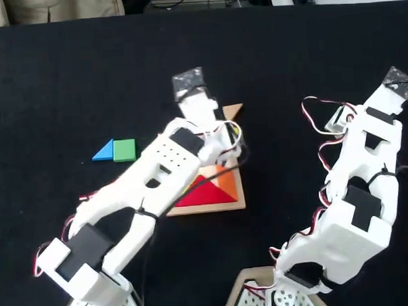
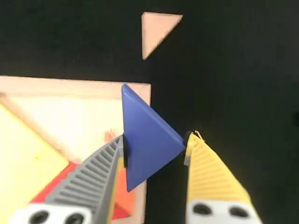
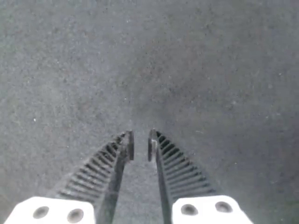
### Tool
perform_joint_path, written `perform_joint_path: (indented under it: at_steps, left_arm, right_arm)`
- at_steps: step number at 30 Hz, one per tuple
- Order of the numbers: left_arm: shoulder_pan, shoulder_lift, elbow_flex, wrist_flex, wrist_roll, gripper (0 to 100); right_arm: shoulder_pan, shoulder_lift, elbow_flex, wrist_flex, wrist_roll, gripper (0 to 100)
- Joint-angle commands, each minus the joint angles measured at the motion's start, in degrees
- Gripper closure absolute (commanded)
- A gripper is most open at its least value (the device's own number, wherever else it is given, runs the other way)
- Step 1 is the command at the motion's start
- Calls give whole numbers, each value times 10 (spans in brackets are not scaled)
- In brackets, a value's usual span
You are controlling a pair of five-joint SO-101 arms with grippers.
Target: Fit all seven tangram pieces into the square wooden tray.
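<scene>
My left gripper (image 2: 154,145) is shut on a dark blue triangle (image 2: 148,135), which hangs over the corner rim of the square wooden tray (image 2: 70,87). Inside the tray lie a yellow piece (image 2: 28,158), a red piece (image 1: 200,197) and an orange piece (image 1: 227,184). A tan triangle (image 2: 156,30) rests on the black table just past the tray, also seen from above (image 1: 233,111). A light blue triangle (image 1: 104,152) and a green square (image 1: 124,150) lie together left of the tray. My right gripper (image 3: 140,145) is shut on nothing, low over bare table at the far right.
The left arm (image 1: 151,175) crosses over much of the tray and hides part of it. The right arm (image 1: 364,186) stands folded at the right side. Black cloth covers the whole table.
</scene>
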Motion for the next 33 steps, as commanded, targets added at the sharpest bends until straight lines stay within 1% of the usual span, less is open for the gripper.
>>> perform_joint_path:
  at_steps: [1,4,9,11,16,21,23,26,27,29,33]
  left_arm:
    - [-3,-15,14,-48,191,969]
    - [-5,-15,21,-83,227,969]
    - [-12,-10,47,-106,320,969]
    - [-13,6,51,-110,330,969]
    - [-24,76,40,-110,329,968]
    - [-19,110,17,-106,234,967]
    - [-17,110,17,-107,221,966]
    - [-13,109,16,-107,220,960]
    - [-12,109,16,-106,220,943]
    - [-11,109,19,-106,220,868]
    - [-10,109,19,-105,222,627]
  right_arm:
    - [-6,-5,-31,-11,-2,932]
    - [-6,-5,-31,-11,-2,932]
    - [-6,-5,-31,-11,-2,932]
    - [-6,-5,-31,-11,-2,932]
    - [-6,-5,-31,-11,-2,932]
    - [-6,-5,-31,-11,-2,932]
    - [-7,-5,-31,-11,-2,932]
    - [-7,-5,-31,-11,-2,932]
    - [-11,-5,-31,-11,-2,932]
    - [-16,-5,-31,-11,0,932]
    - [-17,-5,-31,-11,14,932]
